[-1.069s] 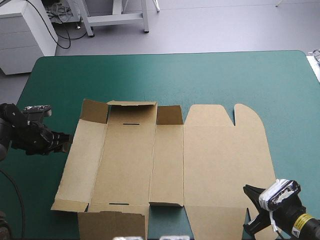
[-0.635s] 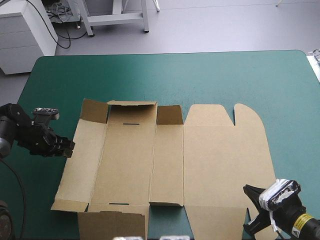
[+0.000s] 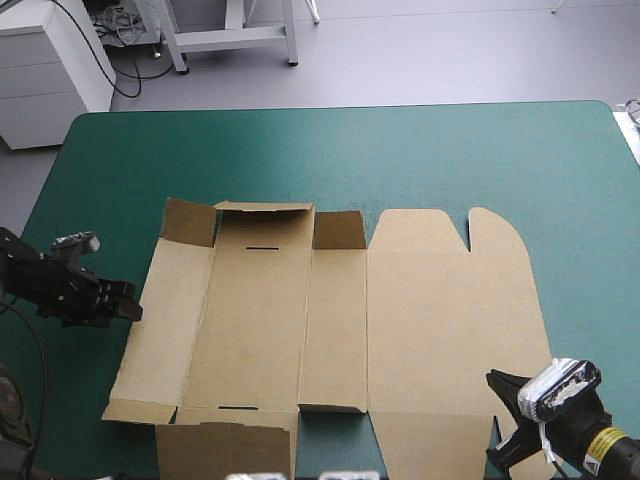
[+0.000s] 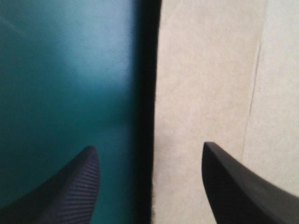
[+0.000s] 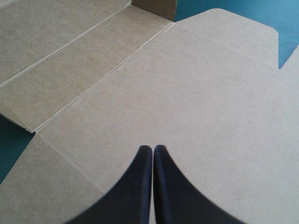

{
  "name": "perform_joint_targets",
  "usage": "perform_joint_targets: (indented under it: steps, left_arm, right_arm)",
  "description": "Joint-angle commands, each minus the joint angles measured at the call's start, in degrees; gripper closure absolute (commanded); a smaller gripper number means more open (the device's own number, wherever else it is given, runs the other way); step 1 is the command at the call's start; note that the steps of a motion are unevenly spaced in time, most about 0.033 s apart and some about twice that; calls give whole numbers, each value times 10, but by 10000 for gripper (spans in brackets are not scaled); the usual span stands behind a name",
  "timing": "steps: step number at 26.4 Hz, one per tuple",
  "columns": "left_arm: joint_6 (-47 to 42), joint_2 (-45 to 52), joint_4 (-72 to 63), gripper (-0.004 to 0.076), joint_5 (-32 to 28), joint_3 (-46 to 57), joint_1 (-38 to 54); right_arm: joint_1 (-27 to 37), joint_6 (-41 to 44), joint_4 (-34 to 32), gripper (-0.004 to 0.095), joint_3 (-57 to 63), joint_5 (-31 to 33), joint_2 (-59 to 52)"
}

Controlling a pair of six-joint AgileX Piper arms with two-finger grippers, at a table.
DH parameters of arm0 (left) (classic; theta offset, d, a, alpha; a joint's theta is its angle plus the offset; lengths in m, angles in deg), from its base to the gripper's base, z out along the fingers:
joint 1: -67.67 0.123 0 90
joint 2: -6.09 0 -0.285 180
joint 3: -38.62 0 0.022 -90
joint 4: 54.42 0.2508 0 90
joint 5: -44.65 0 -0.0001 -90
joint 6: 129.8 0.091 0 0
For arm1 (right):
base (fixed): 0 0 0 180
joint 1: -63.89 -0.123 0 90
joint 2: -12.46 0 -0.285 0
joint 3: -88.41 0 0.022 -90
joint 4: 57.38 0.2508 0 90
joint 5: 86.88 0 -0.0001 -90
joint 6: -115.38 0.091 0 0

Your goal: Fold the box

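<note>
1. One brown box (image 3: 260, 320) (far flaps raised) is laid flat on the teal-green cover (image 3: 400, 150).
2. Left gripper (image 4: 148, 144) is held spread astride the box's left edge.
3. Right gripper (image 5: 152, 146) is held pressed together over the box's near right corner.

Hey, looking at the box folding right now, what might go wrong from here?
1. The left tool is open at the box's left edge, one finger over the teal-green cover, the other over the board. If it shuts slightly off, it may miss the thin edge or shove the sheet sideways.
2. The right tool is shut over the lid's near corner, apparently not gripping it, so lifting the left wall could drag the whole sheet.
</note>
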Motion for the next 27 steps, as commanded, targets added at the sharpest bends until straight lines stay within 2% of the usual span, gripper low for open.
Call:
perform_joint_targets:
  steps: [1, 18, 27]
  left_arm:
    - [33, 18, -52, 269, 52, 33, 1]
    - [47, 17, -98, 269, 52, 142, 0]
    - [60, 17, -129, 269, 52, 154, -29]
  right_arm:
    - [1, -3, -3, 920, -13, -42, 5]
    - [1, -3, -3, 920, -13, -42, 5]
    - [1, -3, -5, 920, -13, -42, 5]
